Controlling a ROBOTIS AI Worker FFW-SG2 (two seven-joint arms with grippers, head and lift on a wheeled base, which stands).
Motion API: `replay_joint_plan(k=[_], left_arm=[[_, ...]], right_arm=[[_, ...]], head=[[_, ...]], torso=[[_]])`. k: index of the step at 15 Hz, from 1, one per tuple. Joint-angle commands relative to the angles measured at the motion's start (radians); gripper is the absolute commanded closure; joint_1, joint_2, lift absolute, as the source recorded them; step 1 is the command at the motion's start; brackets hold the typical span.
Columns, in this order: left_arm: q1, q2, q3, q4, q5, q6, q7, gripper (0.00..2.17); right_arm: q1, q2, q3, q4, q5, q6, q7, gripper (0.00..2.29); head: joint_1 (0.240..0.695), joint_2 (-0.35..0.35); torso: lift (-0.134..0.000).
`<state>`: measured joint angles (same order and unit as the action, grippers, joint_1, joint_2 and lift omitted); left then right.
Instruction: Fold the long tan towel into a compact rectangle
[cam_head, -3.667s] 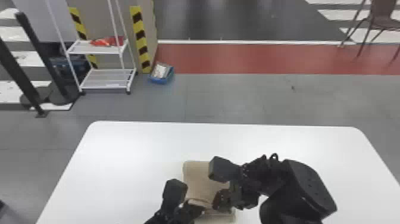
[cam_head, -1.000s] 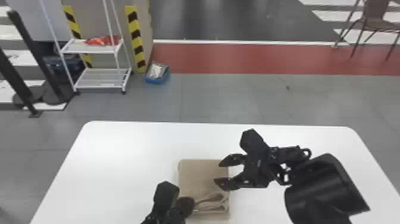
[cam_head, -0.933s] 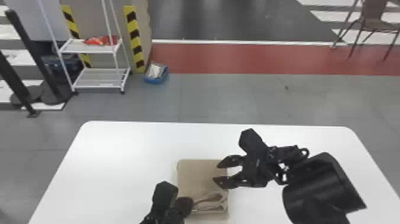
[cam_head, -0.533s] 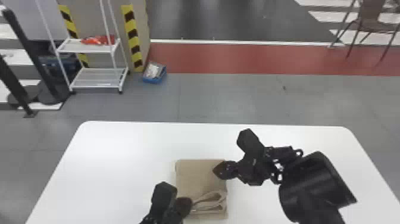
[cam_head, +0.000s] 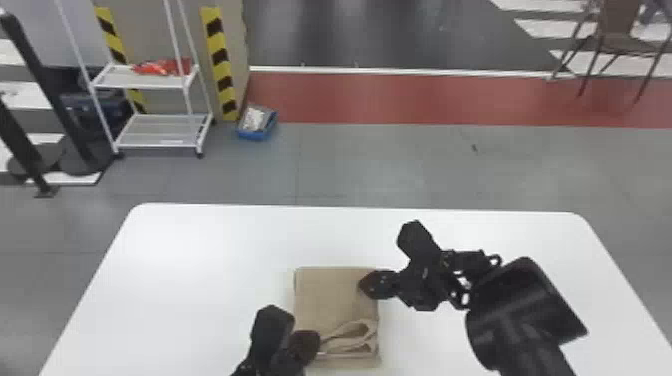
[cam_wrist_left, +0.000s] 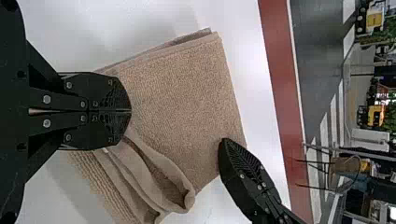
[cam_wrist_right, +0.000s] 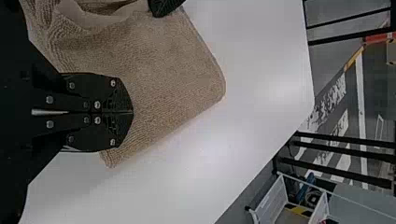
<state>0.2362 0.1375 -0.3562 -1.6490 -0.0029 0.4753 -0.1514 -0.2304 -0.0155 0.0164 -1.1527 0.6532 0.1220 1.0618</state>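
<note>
Towel (cam_head: 327, 297): on the white table (cam_head: 200, 280), folded to a rough rectangle, loose looped folds at the near right part. Left gripper (cam_head: 309, 345): at towel's near left, fingers together. Right gripper (cam_head: 369, 285): over towel's right edge, fingers together. Can't tell if either pinches cloth. Beyond the table: cart (cam_head: 160, 131), blue bin (cam_head: 256, 135) beside it on the floor.

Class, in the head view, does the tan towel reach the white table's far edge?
No, the tan towel stops short of that edge, with a strip of the white table between them.
</note>
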Motion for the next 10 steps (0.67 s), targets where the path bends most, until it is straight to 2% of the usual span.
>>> replay_joint_plan(k=[1, 5, 8, 9, 10], left_arm=[[0.0, -0.002, -0.003, 0.0, 0.0, 0.003, 0.0, 1.87], [0.002, -0.002, -0.006, -0.003, -0.005, 0.003, 0.0, 1.87], [0.005, 0.001, -0.006, -0.014, -0.005, 0.009, 0.0, 1.87], [0.008, 0.002, -0.004, -0.02, -0.005, 0.006, 0.0, 1.87], [0.009, 0.004, 0.0, -0.023, -0.005, -0.003, 0.0, 1.87]], right_arm=[[-0.03, -0.006, -0.009, 0.08, 0.006, -0.052, -0.022, 1.54], [-0.064, -0.014, -0.029, 0.16, 0.013, -0.126, -0.054, 1.54], [-0.041, -0.014, -0.055, 0.125, -0.003, -0.12, -0.032, 1.54], [-0.006, -0.014, -0.076, 0.062, -0.015, -0.11, -0.026, 1.5], [0.029, -0.014, -0.096, 0.019, -0.049, -0.12, -0.009, 1.22]], head=[[0.695, -0.044], [0.695, -0.058], [0.695, -0.062], [0.695, -0.064], [0.695, -0.068]], torso=[[0.0], [0.0], [0.0], [0.0], [0.0]])
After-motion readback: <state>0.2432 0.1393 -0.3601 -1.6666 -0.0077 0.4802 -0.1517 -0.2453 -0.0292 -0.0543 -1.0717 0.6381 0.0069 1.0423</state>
